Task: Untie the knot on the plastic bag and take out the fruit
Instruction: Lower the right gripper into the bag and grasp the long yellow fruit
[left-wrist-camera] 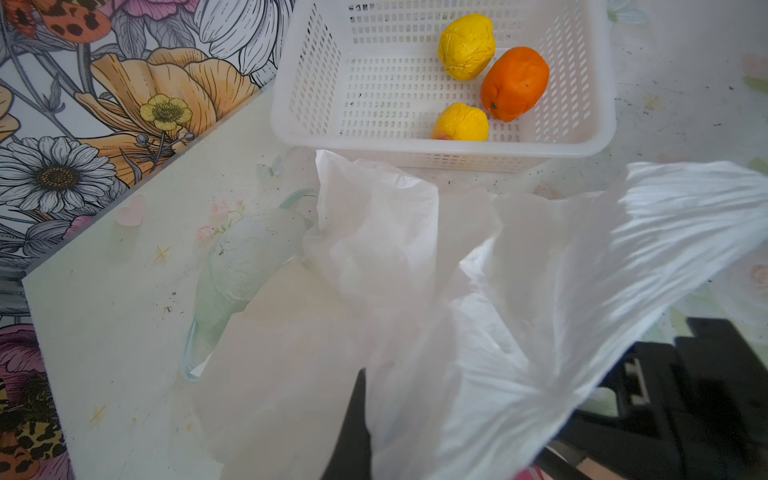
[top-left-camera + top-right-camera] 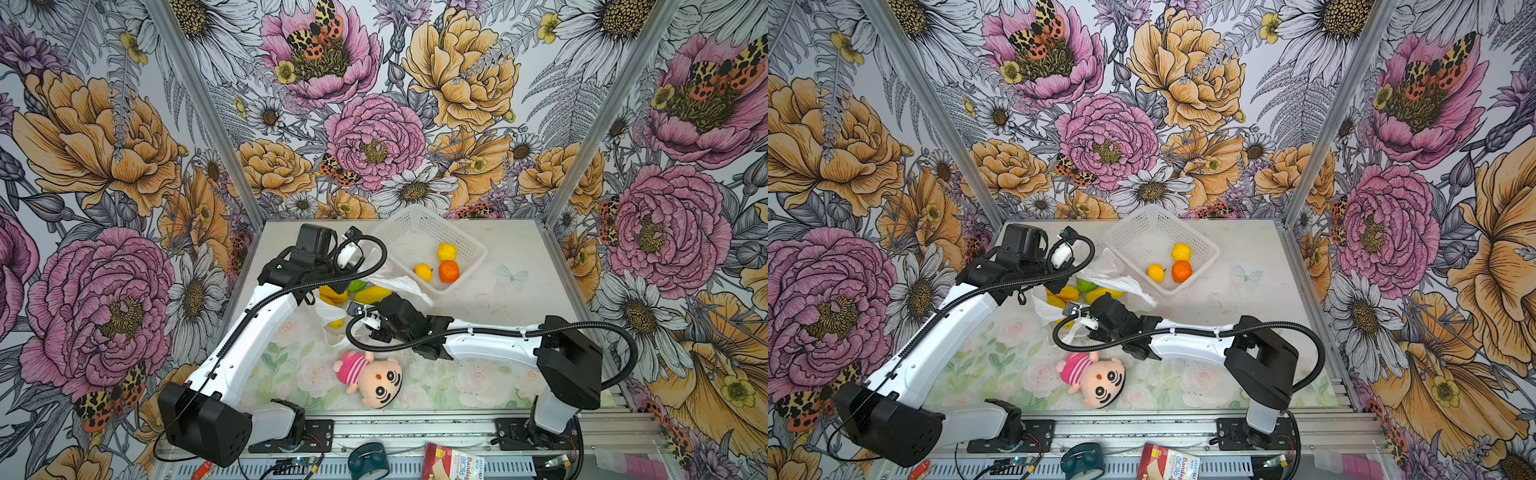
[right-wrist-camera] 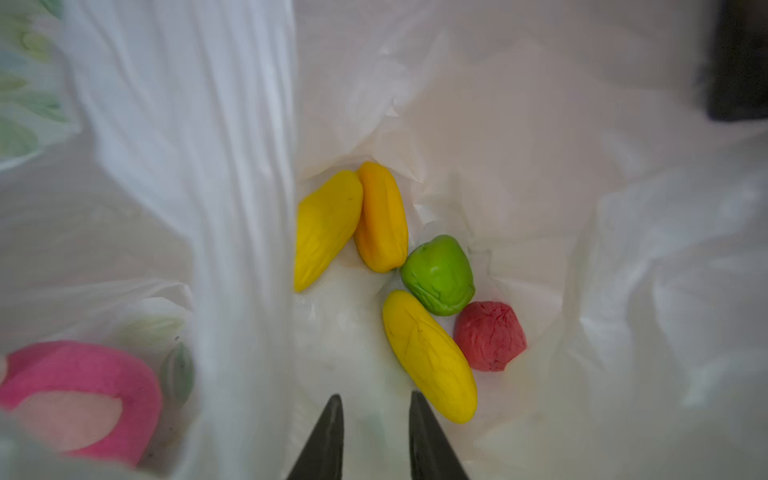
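Note:
The plastic bag point(image 2: 401, 284) lies open in the middle of the table, and its knot is out of view. My left gripper point(image 1: 374, 386) is shut on a bunched part of the plastic bag point(image 1: 478, 291) and holds it up. Only one dark finger point(image 1: 359, 424) shows. Inside the bag point(image 3: 540, 166) lie several fruit: three yellow elongated ones point(image 3: 428, 355), a green one point(image 3: 438, 274) and a pink-red one point(image 3: 489, 336). My right gripper point(image 3: 375, 395) hangs over the bag's mouth, jaws narrowly apart and empty, next to the nearest yellow fruit.
A white perforated basket point(image 2: 484, 251) at the back right holds two yellow fruits point(image 2: 446, 252) and an orange one point(image 2: 449, 271). A pink-striped plush doll point(image 2: 368, 374) lies near the front, close to the bag. Flowered walls close in the table.

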